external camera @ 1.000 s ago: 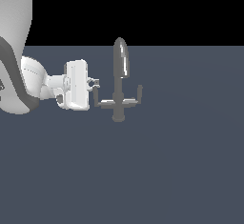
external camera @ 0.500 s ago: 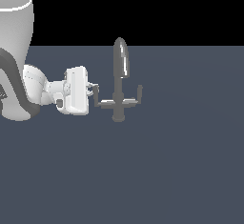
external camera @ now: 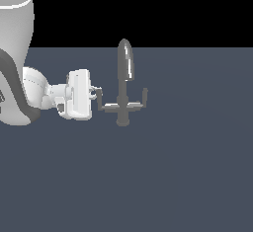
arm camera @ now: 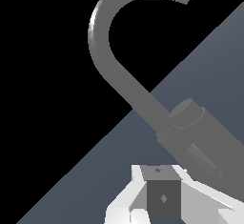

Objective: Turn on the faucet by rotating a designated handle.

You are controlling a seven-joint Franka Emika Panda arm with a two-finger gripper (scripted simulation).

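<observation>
The grey faucet [external camera: 123,85] has a tall arched glossy spout; its thin handle [external camera: 102,101] branches toward the exterior view's left, upturned tip at the gripper [external camera: 97,93], whose finger spacing I cannot tell.

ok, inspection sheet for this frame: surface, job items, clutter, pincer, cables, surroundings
surface: flat dark blue-grey floor, bare apart from the tap.
job's things: faucet upright, arched spout; handle branches toward the exterior view's left, tip upturned; mirror arm on the other side.
clutter: nothing seen.
grippers: pincer level with the handle tip, right beside it; contact and jaw state cannot be told. Wrist view shows the gripper's own grey fingertip pads.
cables: nothing seen.
surroundings: black background, white arm.
</observation>
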